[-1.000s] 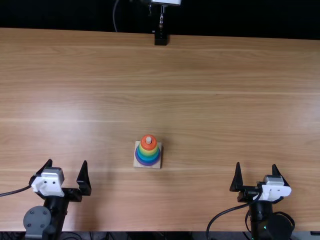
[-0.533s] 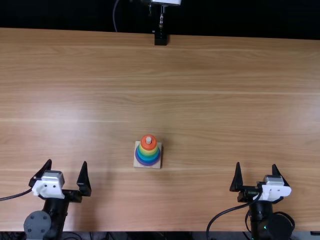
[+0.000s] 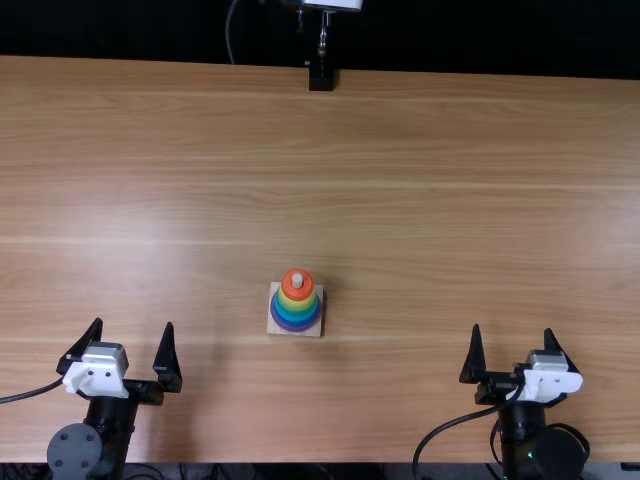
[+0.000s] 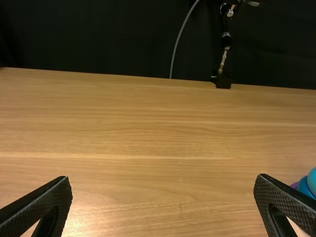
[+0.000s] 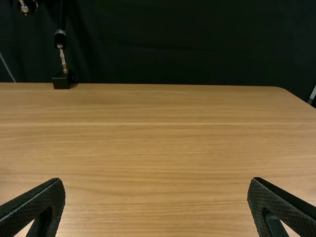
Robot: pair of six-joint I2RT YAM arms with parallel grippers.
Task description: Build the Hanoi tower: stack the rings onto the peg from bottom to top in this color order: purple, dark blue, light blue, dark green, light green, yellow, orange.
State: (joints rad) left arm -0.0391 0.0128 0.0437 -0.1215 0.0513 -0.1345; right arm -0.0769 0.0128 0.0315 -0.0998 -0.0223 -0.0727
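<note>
Orange ring [image 3: 287, 289]: uppermost of the stack, just left of centre in the top view, with the pale peg tip [image 3: 297, 281] rising through its hole.
Yellow ring [image 3: 297, 304]: directly beneath the orange one; green shades follow, though their two bands cannot be told apart with certainty.
Purple ring [image 3: 297, 328]: lowest and widest, lying on the wooden base [image 3: 272, 330]; the blue bands sit over it, and part of them enters at the lower right edge of the left wrist view.
Left gripper [image 3: 134, 322]: lower left of the top view, fingers spread wide with nothing between them. It has shifted very slightly toward the bottom of the frame since the earliest picture, and hardly at all since the middle one.
Right gripper [image 3: 513, 328]: lower right of the top view, fingers likewise well apart and unloaded; its pose matches both earlier pictures.
Tower: unchanged in place and order across the series, standing upright and well apart from both grippers.
Meaning for the task: the stack is judged complete, the small shift being probably the left arm settling at rest.
Next move: likely none; a needless reach could knock the finished rings.
</note>
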